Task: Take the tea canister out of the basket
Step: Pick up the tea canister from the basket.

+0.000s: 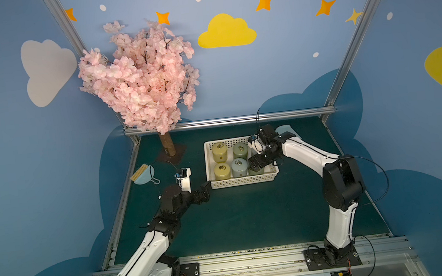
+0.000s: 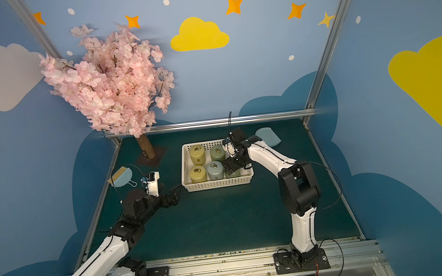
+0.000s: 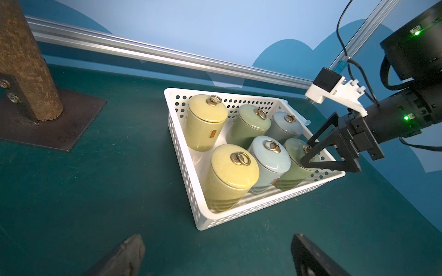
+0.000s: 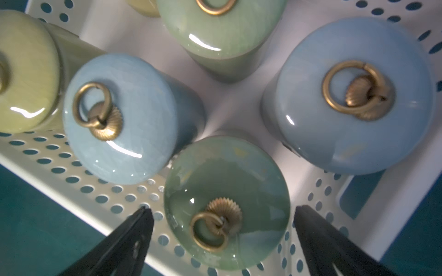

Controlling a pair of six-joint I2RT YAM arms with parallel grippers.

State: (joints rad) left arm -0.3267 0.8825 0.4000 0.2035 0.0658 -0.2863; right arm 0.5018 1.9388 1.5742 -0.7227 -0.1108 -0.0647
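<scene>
In both top views the white basket (image 1: 243, 181) lies on the table (image 1: 238, 221), long side running left to right. The right fingers (image 1: 255, 164) hang over its near right corner and mostly hide the green canister (image 1: 258, 171) there. The left fingers (image 1: 206, 192) sit spread and empty beside the near left corner. The left wrist view shows six upright canisters, lids up. In the right wrist view the right fingers (image 4: 136, 229) stand wide either side of the green canister (image 4: 227, 191), gripping nothing.
</scene>
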